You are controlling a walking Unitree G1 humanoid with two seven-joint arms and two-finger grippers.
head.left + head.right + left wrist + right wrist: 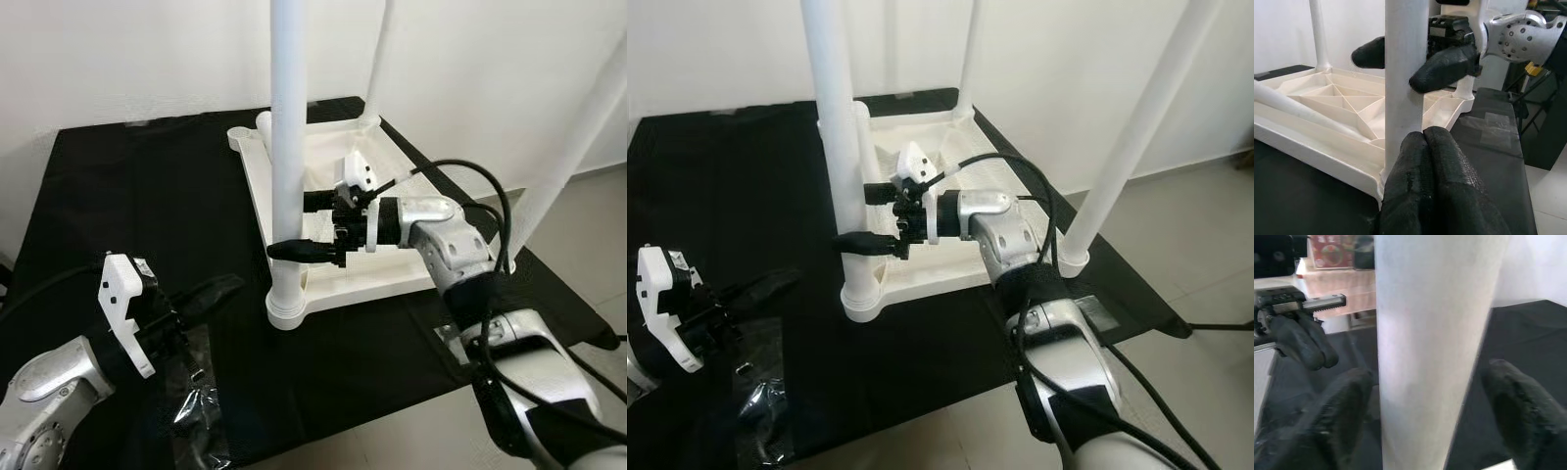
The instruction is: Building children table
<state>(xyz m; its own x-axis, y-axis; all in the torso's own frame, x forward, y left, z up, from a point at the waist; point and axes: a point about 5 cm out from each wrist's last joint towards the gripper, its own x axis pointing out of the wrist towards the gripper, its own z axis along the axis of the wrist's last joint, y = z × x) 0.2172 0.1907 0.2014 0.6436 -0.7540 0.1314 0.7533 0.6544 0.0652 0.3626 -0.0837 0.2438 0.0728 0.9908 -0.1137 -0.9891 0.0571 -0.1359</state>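
We see the white table [338, 284] upside down on the black cloth [147, 196], legs up. Our right gripper [299, 227] straddles the near leg [290, 147], fingers spread either side, not pinching. Our left gripper [211, 294] hovers over the cloth nearby, fingers pressed together, empty.

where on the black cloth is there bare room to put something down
The widest bare patch of black cloth lies on the robot's left of the upturned white table, back toward the wall. It's crowded at the near leg, which the right pincer straddles with fingers open, and at the front left corner, where the left pincer and crinkled plastic wrap sit.
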